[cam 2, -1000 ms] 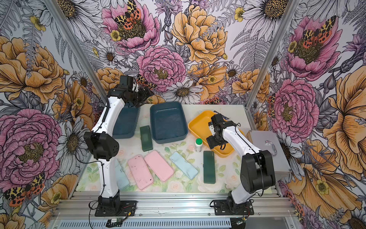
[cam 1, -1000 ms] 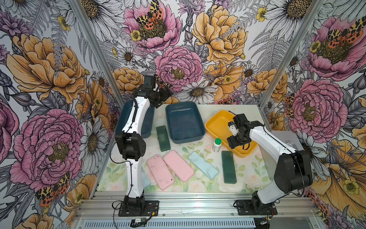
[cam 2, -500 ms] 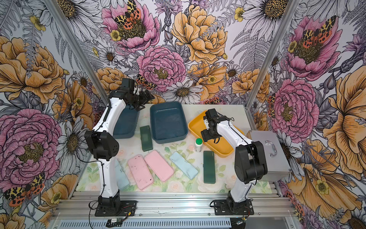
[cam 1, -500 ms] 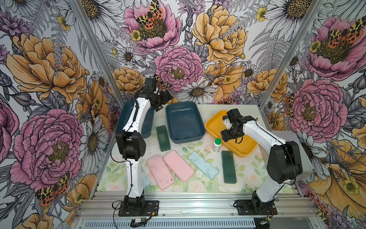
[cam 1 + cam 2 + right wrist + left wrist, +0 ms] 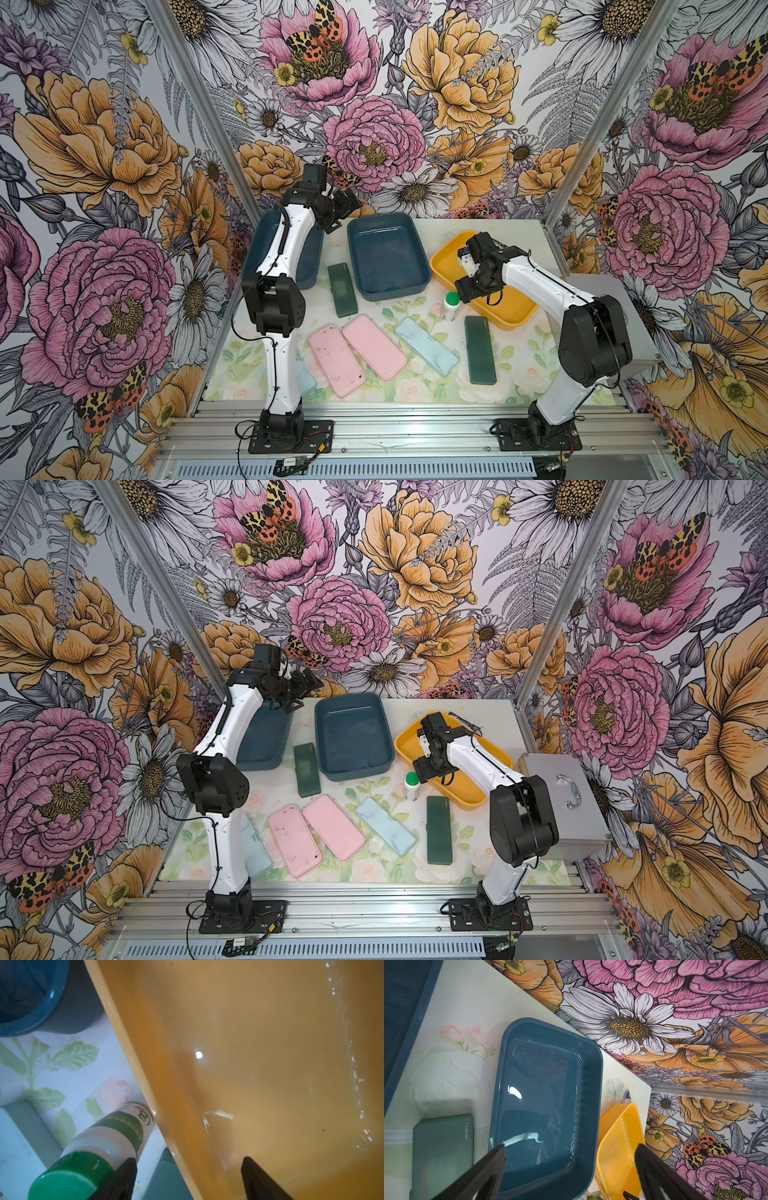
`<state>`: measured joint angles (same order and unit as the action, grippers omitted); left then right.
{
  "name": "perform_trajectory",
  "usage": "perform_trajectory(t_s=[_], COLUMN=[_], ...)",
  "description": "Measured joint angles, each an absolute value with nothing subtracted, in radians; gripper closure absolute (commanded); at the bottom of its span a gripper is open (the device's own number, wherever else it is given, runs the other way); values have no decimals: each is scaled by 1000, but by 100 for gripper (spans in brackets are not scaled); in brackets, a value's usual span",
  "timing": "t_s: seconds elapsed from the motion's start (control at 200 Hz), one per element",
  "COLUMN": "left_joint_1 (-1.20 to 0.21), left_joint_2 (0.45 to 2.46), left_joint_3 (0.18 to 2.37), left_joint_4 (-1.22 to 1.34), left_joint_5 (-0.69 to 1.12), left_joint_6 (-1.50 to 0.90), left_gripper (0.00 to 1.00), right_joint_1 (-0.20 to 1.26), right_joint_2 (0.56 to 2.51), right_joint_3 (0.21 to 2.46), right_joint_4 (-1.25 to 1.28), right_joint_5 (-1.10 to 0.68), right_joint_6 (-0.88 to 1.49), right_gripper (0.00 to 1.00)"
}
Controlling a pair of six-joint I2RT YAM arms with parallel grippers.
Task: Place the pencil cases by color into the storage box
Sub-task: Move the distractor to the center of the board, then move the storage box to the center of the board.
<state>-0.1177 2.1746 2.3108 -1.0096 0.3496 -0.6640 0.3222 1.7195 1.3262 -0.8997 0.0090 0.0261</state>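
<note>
In a top view, six pencil cases [image 5: 374, 347] lie loose on the bench [image 5: 436, 226], mostly near its front edge. Left wrist: left pincer [image 5: 571, 1150] spread, empty. Right wrist: right pincer [image 5: 189, 1161] spread, empty, over the yellow box [image 5: 270, 1043] rim (bottle [image 5: 104, 1142] just beside); dropping here could topple that bottle

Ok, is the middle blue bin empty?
Empty: the middle blue bin shows only bare glossy floor in both top views and the left wrist view.

The left arm [image 5: 291, 245] and right arm [image 5: 540, 282] have white links, black joints, black cables and black bases.
</note>
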Motion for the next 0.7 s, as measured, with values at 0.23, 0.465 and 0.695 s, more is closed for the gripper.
perform_trajectory(t_s=[0.23,0.465,0.695], left_joint_1=[-118,-118,-117], left_joint_2=[2175,2175,2175], left_joint_3=[2301,2294,2294], left_joint_4=[-1009,-1014,-1015], left_joint_5=[350,350,350], left_joint_6=[-664,-664,-664], left_gripper=[1,1,1], right_joint_1=[331,342,332], right_joint_2=[1720,1742,1771], right_joint_3=[1325,1325,1325], right_joint_4=[-899,-900,-900], right_joint_5=[-15,-31,-30], right_joint_6=[26,27,30], right_gripper=[17,18,25])
